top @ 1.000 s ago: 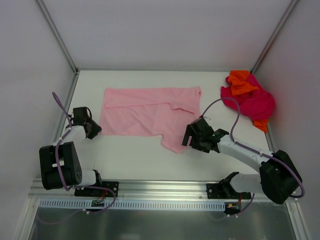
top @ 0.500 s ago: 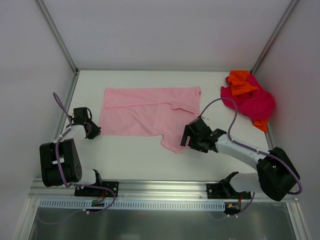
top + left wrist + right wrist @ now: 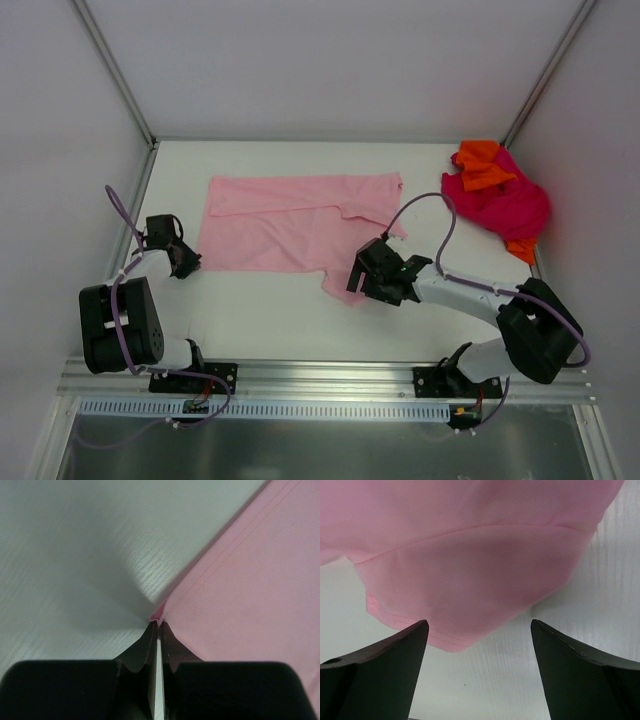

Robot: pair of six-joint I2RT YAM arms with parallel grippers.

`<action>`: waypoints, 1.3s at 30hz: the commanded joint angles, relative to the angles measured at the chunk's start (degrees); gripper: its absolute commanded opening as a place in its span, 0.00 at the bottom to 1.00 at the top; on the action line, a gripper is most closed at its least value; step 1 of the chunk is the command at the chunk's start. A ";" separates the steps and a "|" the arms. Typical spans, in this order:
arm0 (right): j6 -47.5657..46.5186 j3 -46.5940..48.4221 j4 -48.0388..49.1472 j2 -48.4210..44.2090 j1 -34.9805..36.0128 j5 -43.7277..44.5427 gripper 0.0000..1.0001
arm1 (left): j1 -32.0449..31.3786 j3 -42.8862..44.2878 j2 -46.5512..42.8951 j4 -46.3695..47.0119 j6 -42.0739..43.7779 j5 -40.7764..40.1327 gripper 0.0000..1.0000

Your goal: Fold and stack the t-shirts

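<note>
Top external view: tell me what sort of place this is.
Probably a robot test cell in a lab, not a home: bare white walls framed by aluminium posts, a left arm and right arm bolted to a metal rail, and a pink t-shirt spread on the white table.

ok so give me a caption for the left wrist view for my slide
Left jaws pinched shut on a corner of the pink t-shirt, which lies flat on the white table.

We see bright, even light over the white worktop (image 3: 280, 320), shadows faint and soft. In both wrist views the near fingers (image 3: 380, 670) look blurred; a grey shadow spreads ahead of the left end effector (image 3: 158, 626).
</note>
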 commanded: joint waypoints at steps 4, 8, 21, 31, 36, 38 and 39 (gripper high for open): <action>6.99 3.77 -8.46 0.46 4.16 6.69 0.84 | 0.67 0.02 -0.23 0.89 -0.26 0.10 0.00; 8.22 3.33 -7.67 2.47 4.60 7.39 0.78 | 0.67 0.02 0.21 1.24 -0.52 0.10 0.00; 1.54 9.56 -5.20 10.21 4.69 12.66 0.16 | 0.67 -0.15 0.04 1.24 -0.52 0.10 0.00; -6.63 20.10 -28.28 7.05 5.22 14.87 0.27 | 0.67 -0.06 0.12 1.24 -0.52 0.10 0.00; -7.78 20.92 -35.69 7.05 5.57 13.55 0.96 | 0.67 0.02 0.21 1.33 -0.52 0.10 0.00; -7.34 19.51 -35.62 3.72 5.57 12.84 1.00 | 0.67 0.02 0.12 1.33 -0.52 0.10 0.00; -7.51 17.24 -34.05 0.84 5.57 12.15 1.00 | 0.67 0.02 0.12 1.33 -0.43 0.10 0.00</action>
